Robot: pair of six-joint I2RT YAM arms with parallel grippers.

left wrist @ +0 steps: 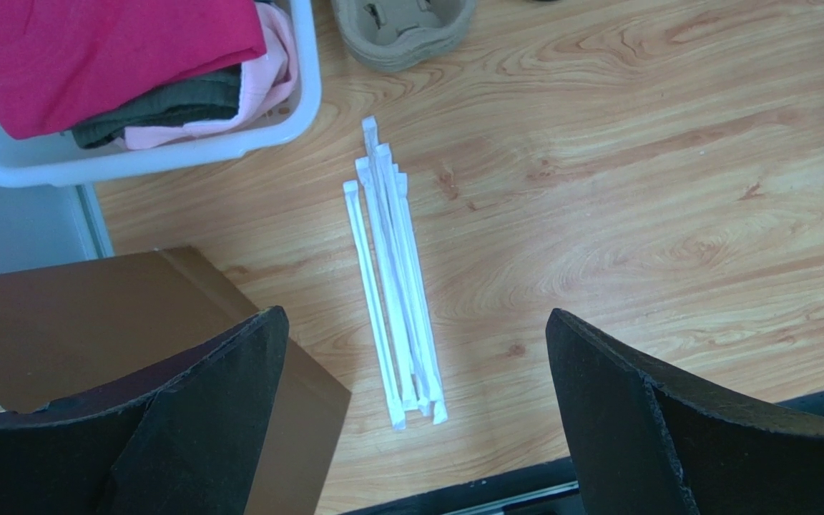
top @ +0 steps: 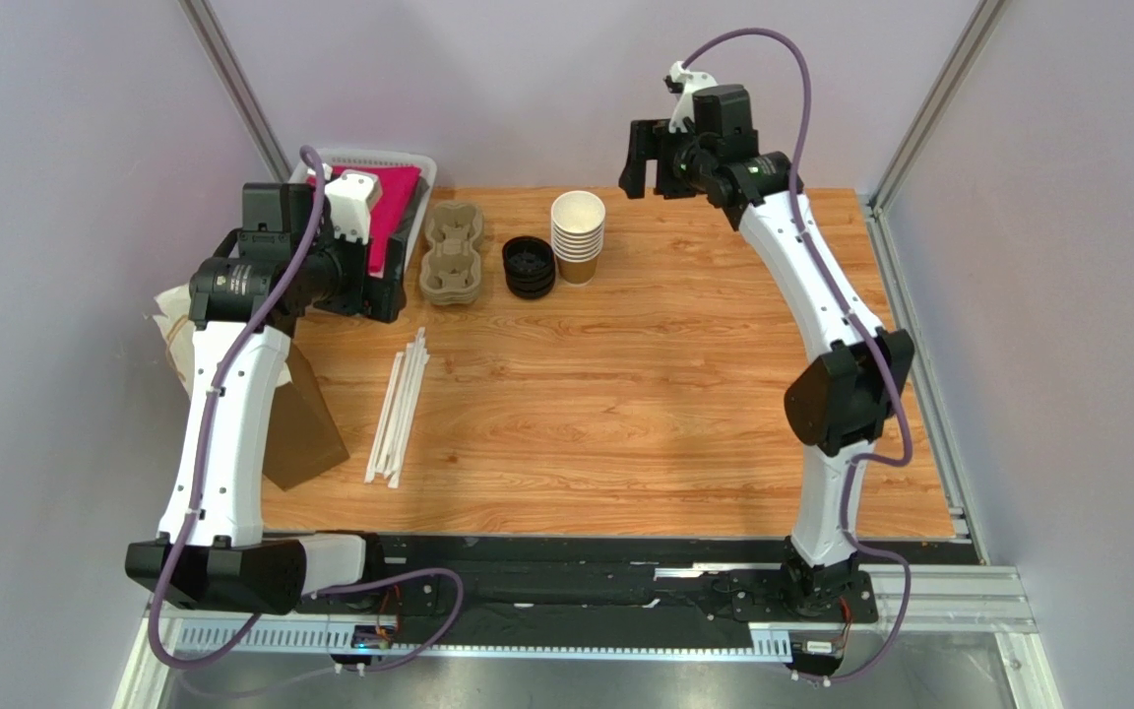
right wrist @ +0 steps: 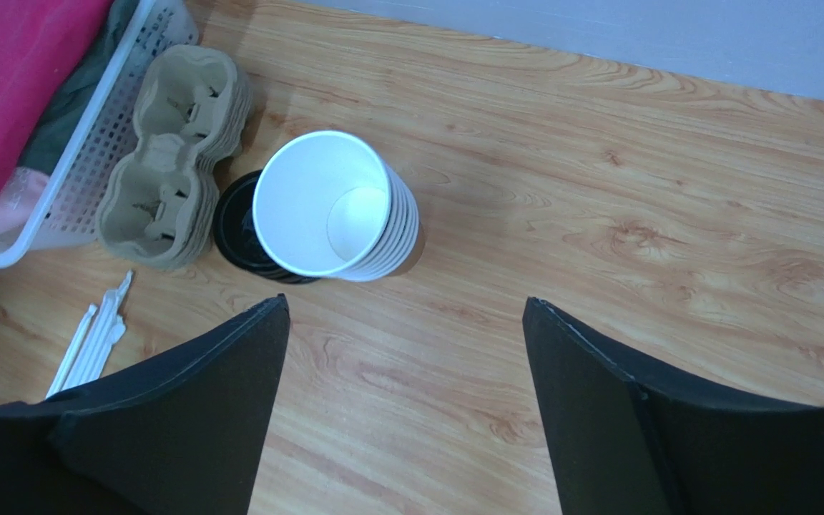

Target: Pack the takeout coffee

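Lilac walls box in a wood-grain counter (top: 647, 384) where 2 robot arms hang raised over takeout supplies. No lidded kraft cup, the coffee to be packed, shows in any of the 3 views; it is either out of frame or hidden.

At the upper left of the overhead view, the left arm (top: 226, 399) holds the left jaws spread to their widest and empty. Its wrist view looks down on a bundle of wrapped straws (left wrist: 395, 290), with a brown paper bag (left wrist: 115, 311) at the lower left and a white basket (left wrist: 169, 145) of clothing at the upper left. At the upper right of the overhead view, the right arm (top: 825, 310) holds the right jaws wide apart, also gripping nothing. They hang above bare wood, up and to the right of a stack of white-rimmed cups (right wrist: 330, 209) in the frame. That stack stands beside a pile of black lids (top: 529, 268) and the pulp carriers (right wrist: 175, 156).

With the target unseen, the likeliest error is a grab at the lidless stack or the loose lids. A careless descent by the right arm could topple the stack, and a low sweep by the left could scatter the straws or crumple the bag.
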